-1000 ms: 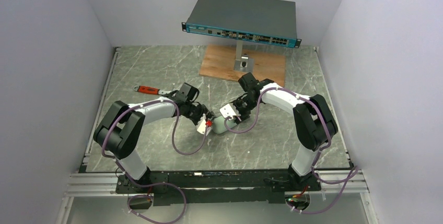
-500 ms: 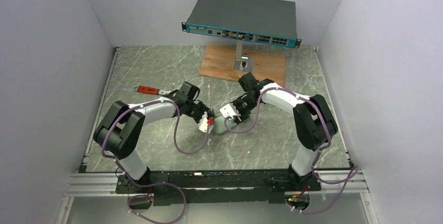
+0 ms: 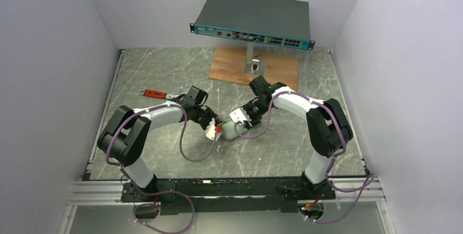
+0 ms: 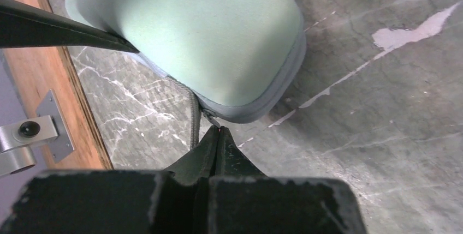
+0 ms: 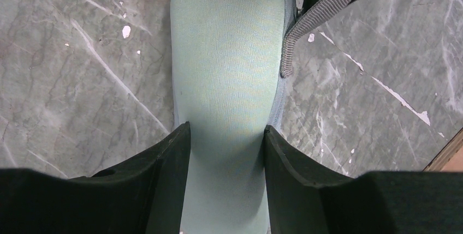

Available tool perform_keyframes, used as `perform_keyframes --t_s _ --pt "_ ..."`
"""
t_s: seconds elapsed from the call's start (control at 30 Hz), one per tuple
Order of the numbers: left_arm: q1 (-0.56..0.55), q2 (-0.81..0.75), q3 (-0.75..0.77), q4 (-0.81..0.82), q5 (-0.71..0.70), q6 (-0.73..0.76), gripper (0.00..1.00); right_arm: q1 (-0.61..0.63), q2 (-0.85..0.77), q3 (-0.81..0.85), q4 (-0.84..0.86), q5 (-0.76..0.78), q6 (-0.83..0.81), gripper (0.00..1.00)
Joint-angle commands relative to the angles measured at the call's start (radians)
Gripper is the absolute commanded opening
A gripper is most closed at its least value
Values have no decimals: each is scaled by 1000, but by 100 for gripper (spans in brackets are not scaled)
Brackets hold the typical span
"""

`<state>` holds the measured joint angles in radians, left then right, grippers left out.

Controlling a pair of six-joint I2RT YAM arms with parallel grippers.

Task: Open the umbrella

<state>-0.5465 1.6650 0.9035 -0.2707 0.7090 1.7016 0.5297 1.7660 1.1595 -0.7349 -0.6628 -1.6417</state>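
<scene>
Checking for the umbrella: no lavender fabric, shaft or handle shows in any view. It is judged to sit inside the mint-green oblong fabric-covered case [image 5: 224, 70], whose zip seam looks closed. The case lies near the middle of the grey marbled tabletop [image 3: 164, 70], somewhat toward the near edge.

Right gripper [image 5: 226, 136] grasps the case across its width, one finger pressed on each long side. Left gripper [image 4: 218, 136] is clenched, tips together at the small metal zip tab [image 4: 210, 117] on the case's rounded end. Whether the tab is actually pinched is unclear, as the view is too tight. A grey webbing strap [image 5: 322, 10] trails beside the case.

Handling, judged: the case is light and padded, yields to a squeeze, and slides on the smooth top unless pinned. The umbrella is probably light, with limp fabric and thin, bendable ribs, so take it by the handle, not the canopy.
</scene>
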Motion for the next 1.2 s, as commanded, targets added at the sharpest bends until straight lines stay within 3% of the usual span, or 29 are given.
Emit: perform_keyframes --t_s 0.0,0.23,0.37,0.53,0.57,0.63,0.73,0.83,0.97,1.17 --pt "10 -57 -10 -121 42 79 0 -4 85 -51 -28 114 2 5" --pt "11 -128 -73 -222 54 78 0 -18 103 -29 -18 128 91 2" --pt "-11 -162 -119 -166 59 21 0 -34 100 -25 -23 116 105 1" --pt "-13 -130 -73 -108 20 -89 0 -37 76 -54 -19 109 67 1" --pt "-10 -120 -71 -81 -9 -112 4 -38 74 -58 -21 106 57 1" --pt "-1 -104 -77 -8 -37 -148 23 -36 66 -71 -12 106 35 1" --pt "3 -96 -98 76 -46 -151 40 -37 52 -96 18 113 -2 1" --pt "1 -101 -131 147 -27 -148 45 -37 39 -116 62 117 -15 0" --pt "1 -95 -161 237 -19 -158 46 -36 22 -143 105 117 -44 0" --pt "0 -90 -171 302 18 -166 37 -36 27 -140 117 117 -44 0"
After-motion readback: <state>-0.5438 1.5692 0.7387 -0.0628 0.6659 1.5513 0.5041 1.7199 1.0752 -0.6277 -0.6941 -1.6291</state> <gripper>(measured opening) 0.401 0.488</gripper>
